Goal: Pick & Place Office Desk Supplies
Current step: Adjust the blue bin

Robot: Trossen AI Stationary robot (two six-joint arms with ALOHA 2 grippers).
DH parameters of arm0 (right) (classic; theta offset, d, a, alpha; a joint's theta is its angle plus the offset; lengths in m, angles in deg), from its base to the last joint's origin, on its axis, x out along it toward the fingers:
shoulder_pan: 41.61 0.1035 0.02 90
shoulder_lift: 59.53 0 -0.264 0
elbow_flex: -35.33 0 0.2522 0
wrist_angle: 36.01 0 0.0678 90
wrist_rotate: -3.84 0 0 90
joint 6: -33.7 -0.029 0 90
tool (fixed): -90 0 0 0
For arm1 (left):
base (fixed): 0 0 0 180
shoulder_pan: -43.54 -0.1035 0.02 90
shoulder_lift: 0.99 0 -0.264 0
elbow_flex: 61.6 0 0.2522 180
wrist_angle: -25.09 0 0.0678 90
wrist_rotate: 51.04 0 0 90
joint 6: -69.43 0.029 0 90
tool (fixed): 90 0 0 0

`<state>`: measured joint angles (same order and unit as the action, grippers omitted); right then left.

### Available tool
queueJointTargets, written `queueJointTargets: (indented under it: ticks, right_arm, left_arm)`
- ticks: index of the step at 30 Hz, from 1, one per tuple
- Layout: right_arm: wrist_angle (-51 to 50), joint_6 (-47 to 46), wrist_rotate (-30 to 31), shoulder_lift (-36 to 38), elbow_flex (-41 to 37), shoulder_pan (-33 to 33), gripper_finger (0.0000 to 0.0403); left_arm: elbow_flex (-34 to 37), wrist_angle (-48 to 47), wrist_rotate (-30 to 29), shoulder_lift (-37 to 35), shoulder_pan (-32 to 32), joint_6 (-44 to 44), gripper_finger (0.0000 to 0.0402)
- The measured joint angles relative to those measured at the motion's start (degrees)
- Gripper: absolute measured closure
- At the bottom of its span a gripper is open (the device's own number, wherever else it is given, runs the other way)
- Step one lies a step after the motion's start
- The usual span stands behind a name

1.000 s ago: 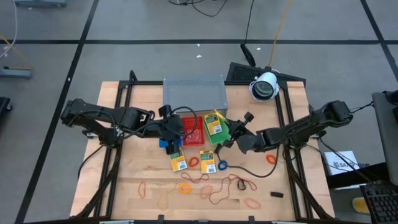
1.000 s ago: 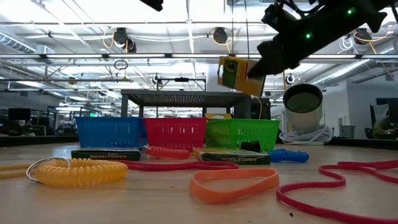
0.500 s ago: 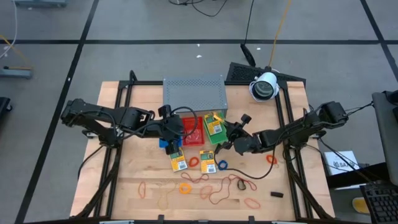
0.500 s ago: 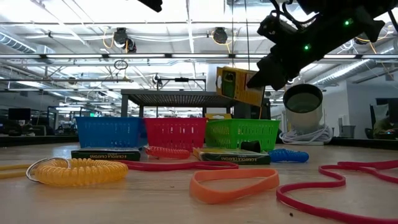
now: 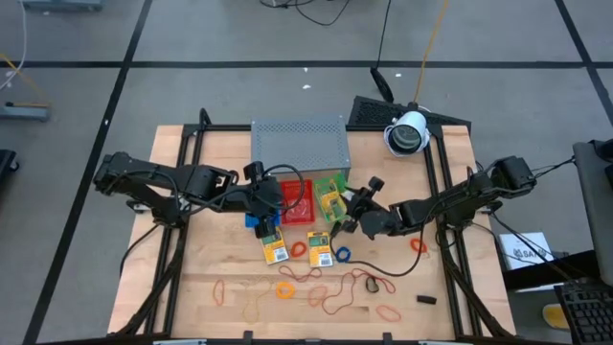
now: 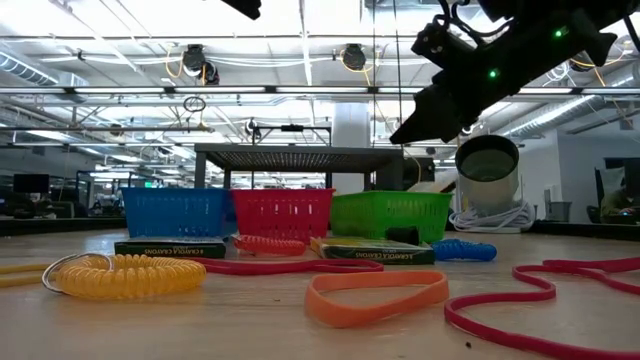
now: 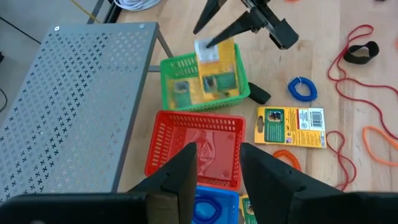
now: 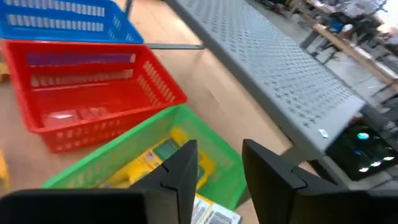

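A yellow-and-green packet (image 5: 330, 199) lies inside the green tray (image 5: 342, 182); it also shows in the right wrist view (image 8: 163, 160) and the left wrist view (image 7: 211, 81). My right gripper (image 5: 347, 206) hangs open just above that tray (image 6: 390, 213), and its fingers (image 6: 428, 108) hold nothing. My left gripper (image 5: 265, 208) waits open over the blue tray (image 5: 255, 221) and the red tray (image 7: 199, 146). Two more packets (image 5: 275, 249) (image 5: 320, 248) lie flat on the table, with a blue ring (image 5: 343, 254) beside them.
The grey perforated shelf (image 5: 299, 142) stands behind the trays. Red and orange rubber bands (image 5: 335, 287) (image 5: 387, 311), an orange coil (image 5: 284, 288), an orange ring (image 5: 418, 245) and a small black piece (image 5: 426, 300) are scattered over the near table. A white roll (image 5: 407, 132) sits at the far right.
My right gripper has carried the yellow-and-green packet a little toward the table's left and down over the green tray, then let go. The packet has dropped out of the fingers and now lies inside the green tray.
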<state>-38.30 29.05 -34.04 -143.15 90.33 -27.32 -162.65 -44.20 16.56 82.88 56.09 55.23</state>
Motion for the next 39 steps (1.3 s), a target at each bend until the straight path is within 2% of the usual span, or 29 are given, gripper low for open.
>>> queueJointTargets:
  ticks: [6,10,17,22,27,31,35,39]
  right_arm:
    - [5.54,3.18,-1.92,-0.02,0.00,0.00,0.0278]
    - [10.21,5.88,-5.95,0.37,0.00,0.04,0.0278]
    - [18.82,8.84,-19.94,3.33,0.05,0.06,0.0278]
    - [18.27,5.62,-31.79,8.20,0.04,0.06,0.0278]
    - [17.20,-0.40,-48.48,13.31,0.04,0.06,0.0277]
    - [16.14,-2.18,-58.60,15.53,0.04,0.15,0.0277]
    - [16.19,-2.10,-59.45,15.70,0.04,0.43,0.0277]
    - [15.86,-1.81,-59.30,15.70,0.04,0.43,0.0277]
  left_arm:
    - [0.02,0.00,0.00,0.00,0.00,0.02,0.0270]
    - [0.02,0.00,0.00,0.00,0.00,0.22,0.0270]
    - [0.02,-1.02,0.00,0.19,0.00,5.88,0.0270]
    - [1.59,-5.49,3.12,0.16,0.31,4.74,0.0270]
    - [11.45,-3.28,4.73,0.28,3.86,-0.44,0.0270]
    - [24.41,10.95,4.55,0.38,7.24,-2.67,0.0270]
    - [33.66,21.61,4.59,0.28,9.35,-5.45,0.0270]
    - [40.39,26.68,6.85,0.28,10.69,-7.79,0.0270]
